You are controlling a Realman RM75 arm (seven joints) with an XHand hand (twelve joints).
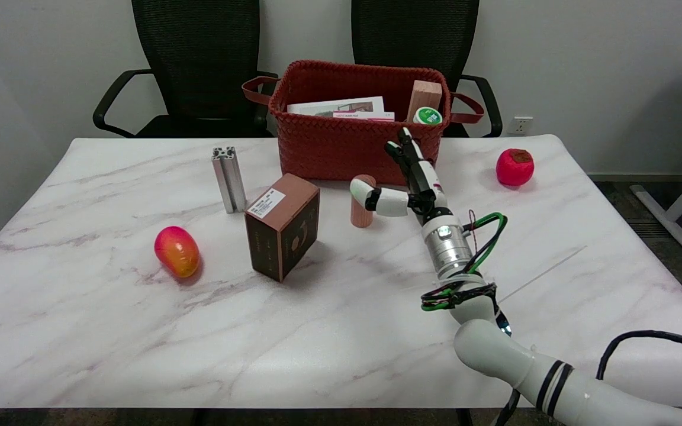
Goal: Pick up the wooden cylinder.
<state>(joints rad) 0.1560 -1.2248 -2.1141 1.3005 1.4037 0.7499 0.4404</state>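
**Right hand at the wooden cylinder in front of the basket**

The wooden cylinder [363, 204] stands upright on the marble-patterned table [110, 331], just in front of the red woven basket [341, 151]. It is a short, plain peg of pale, pinkish-tan wood with a smooth side and a flat top; its upper part is partly hidden by the robot's thumb.

The right hand [410, 186] reaches in from the lower right on its white arm. Its white thumb lies across the top front of the cylinder, apparently touching it, while the other fingers [407, 155] extend upward and away toward the basket wall, spread apart from the thumb. The hand is not closed around the cylinder; whether the far fingers touch its back side cannot be told from this view.

Left of the cylinder stands a brown cardboard box [282, 234] with a white label, turned at an angle. Further left are an upright aluminium extrusion [229, 179] and a red-yellow mango [177, 251]. A red persimmon-like fruit [515, 167] lies right of the basket. Inside the basket are a wooden block [424, 97], a green-lidded jar [427, 116] and flat printed boxes [341, 107].
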